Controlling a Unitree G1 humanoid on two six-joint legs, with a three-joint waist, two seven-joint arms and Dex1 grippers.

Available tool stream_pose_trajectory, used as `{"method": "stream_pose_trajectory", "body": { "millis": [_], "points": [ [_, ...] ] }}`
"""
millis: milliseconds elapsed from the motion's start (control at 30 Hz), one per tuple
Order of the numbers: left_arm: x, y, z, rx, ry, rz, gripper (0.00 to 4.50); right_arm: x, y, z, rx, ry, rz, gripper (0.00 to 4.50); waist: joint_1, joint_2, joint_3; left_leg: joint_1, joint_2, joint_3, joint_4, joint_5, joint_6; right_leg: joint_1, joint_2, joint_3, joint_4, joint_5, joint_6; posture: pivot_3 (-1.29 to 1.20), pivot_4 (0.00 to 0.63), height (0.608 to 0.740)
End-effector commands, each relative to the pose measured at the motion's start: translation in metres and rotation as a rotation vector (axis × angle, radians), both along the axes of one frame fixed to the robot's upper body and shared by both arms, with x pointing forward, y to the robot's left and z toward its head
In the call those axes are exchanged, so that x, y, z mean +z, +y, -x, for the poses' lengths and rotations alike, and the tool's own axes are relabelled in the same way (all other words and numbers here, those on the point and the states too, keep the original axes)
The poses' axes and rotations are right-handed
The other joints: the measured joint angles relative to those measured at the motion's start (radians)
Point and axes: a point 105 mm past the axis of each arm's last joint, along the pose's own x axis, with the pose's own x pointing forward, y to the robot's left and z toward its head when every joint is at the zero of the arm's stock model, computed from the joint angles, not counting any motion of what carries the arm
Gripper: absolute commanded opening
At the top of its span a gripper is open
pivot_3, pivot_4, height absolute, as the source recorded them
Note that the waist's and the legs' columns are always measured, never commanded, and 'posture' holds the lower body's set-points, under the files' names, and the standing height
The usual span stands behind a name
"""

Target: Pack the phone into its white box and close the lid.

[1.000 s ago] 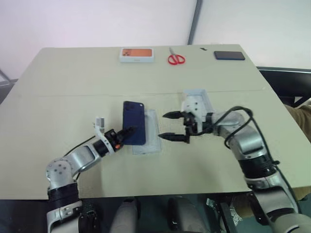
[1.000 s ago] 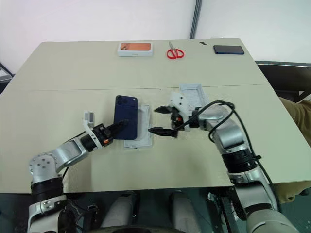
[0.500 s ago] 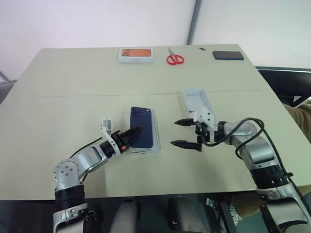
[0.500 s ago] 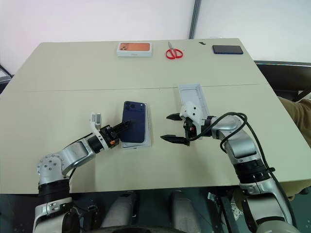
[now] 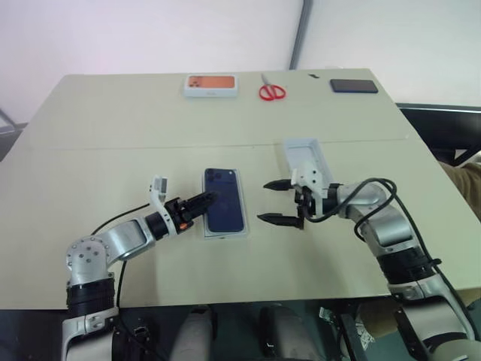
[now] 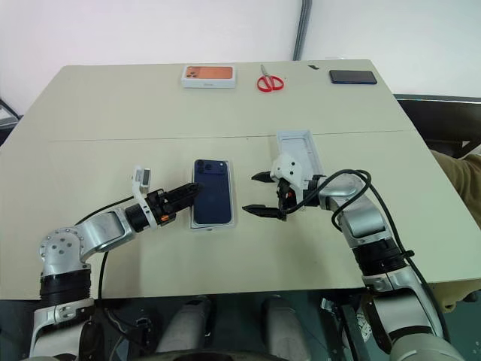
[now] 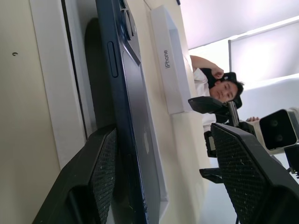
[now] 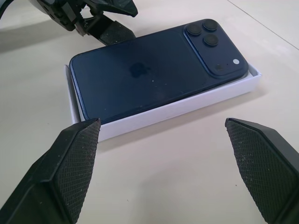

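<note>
One navy phone (image 8: 154,74), camera-side up, lies in white box (image 8: 187,108). Left gripper (image 5: 201,203) at its 9 o'clock, parted, straddling the edge; right gripper (image 5: 275,201) wide, empty.

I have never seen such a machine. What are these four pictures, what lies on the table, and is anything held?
This is a two-armed humanoid robot. Each arm ends in a tool with two black fingers. Two pictures come from cameras in its head, looking down over the table. The other two come from a camera on each wrist, looking along that tool's fingers.

In the middle lies the white box with the dark blue phone resting in it, back side up, not fully sunk in. The left tool is at the phone's left edge, its fingers open on either side of that edge; nothing is clamped. The right tool hovers wide open, apart from the box. Behind it lies the lid.

At the far edge are an orange-topped box, red scissors and a black phone.
</note>
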Motion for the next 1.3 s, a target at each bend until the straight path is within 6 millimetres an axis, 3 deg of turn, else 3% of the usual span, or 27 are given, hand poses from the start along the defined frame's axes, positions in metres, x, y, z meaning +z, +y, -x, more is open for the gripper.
{"method": "stream_pose_trajectory", "body": {
  "millis": [33,467,667,767,867,933,1000,1300],
  "points": [
    [0.015,0.001,0.006,-0.021,-0.056,0.004,3.21,0.010,0.002,-0.002,0.008,-0.045,-0.014,4.50,0.000,0.000,0.000,0.000,0.000,0.000,0.000,0.000,0.000,0.000,0.000,0.000,0.000,0.000,0.000,0.00,0.150,0.740],
    [0.019,0.012,0.008,-0.036,-0.083,-0.088,3.21,0.010,0.012,-0.002,0.033,-0.053,-0.014,4.50,0.000,0.000,0.000,0.000,0.000,0.000,0.000,0.000,0.000,0.000,0.000,0.000,0.000,0.000,0.000,0.00,0.150,0.740],
    [0.019,0.036,-0.003,0.043,-0.150,-0.214,3.21,0.012,0.011,-0.004,0.019,-0.064,-0.014,4.50,-0.003,0.000,0.000,0.000,0.000,0.000,0.000,0.000,0.000,0.000,0.000,0.000,0.000,0.000,0.000,0.00,0.150,0.740],
    [0.018,0.055,-0.018,0.127,-0.194,-0.315,2.45,0.013,0.010,-0.011,-0.013,-0.086,-0.010,3.66,-0.002,0.000,0.000,0.000,0.000,0.000,-0.001,0.000,0.000,-0.001,0.000,0.000,0.000,0.000,0.000,0.00,0.150,0.740],
    [0.018,0.056,-0.028,0.147,-0.279,-0.415,0.98,0.012,0.013,-0.019,-0.047,-0.135,0.015,2.20,0.000,0.000,0.000,0.000,0.000,0.001,0.000,0.000,0.000,0.000,0.000,0.000,0.000,0.000,0.000,0.00,0.150,0.740],
    [0.008,0.049,-0.028,0.095,-0.323,-0.507,0.01,0.012,0.017,-0.023,-0.062,-0.179,0.021,1.06,0.001,0.000,0.000,0.000,0.000,0.001,-0.001,0.000,0.000,0.000,0.000,0.000,-0.001,0.000,0.000,0.00,0.150,0.740],
    [-0.001,0.042,-0.028,0.064,-0.333,-0.531,0.00,0.013,0.023,-0.026,-0.073,-0.191,0.008,0.10,0.000,0.000,0.000,0.000,0.000,0.002,-0.001,0.000,0.000,-0.001,0.000,0.001,-0.001,0.000,0.000,0.00,0.150,0.740],
    [-0.030,0.017,-0.022,-0.061,-0.352,-0.607,0.00,-0.017,0.033,-0.019,-0.023,-0.245,0.154,0.04,-0.002,0.000,0.000,0.000,0.000,0.002,-0.001,0.000,0.000,-0.001,0.000,0.001,0.000,0.000,0.000,0.00,0.150,0.740]
  ]
}}
